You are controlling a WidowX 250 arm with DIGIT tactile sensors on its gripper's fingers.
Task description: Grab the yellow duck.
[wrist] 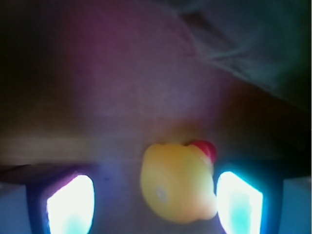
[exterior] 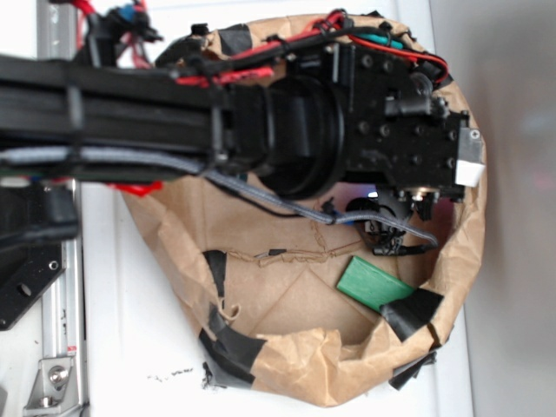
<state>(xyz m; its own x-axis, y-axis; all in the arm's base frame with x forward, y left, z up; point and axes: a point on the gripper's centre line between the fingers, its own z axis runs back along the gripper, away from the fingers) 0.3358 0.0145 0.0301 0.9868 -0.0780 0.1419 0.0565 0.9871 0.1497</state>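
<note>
Close to the wrist camera, the yellow duck (wrist: 178, 181) sits between the 2 bright fingers (wrist: 70, 204) of the claw (wrist: 155, 204). Its red beak points up and to the right. The duck is near the right finger, maybe touching it, but the picture is too blurry to be sure. A wide gap shows between the duck and the left finger. The claw is spread apart and is not squeezing the duck.

Behind the duck lies a brown floor, dim and fuzzy, and a crumpled wall rises at the top right.

From the outside view, the black arm (exterior: 174, 122) reaches from the left over a brown paper bowl (exterior: 287, 347). Red wires (exterior: 347, 39) run along the top of the arm. The arm hides the claw and the duck in this view. Black tape (exterior: 230, 352) patches the paper rim in a few spots. A flat green block (exterior: 373, 282) lies inside the bowl at the lower right, next to a piece of black tape. The bowl rests on a white table (exterior: 130, 304).
</note>
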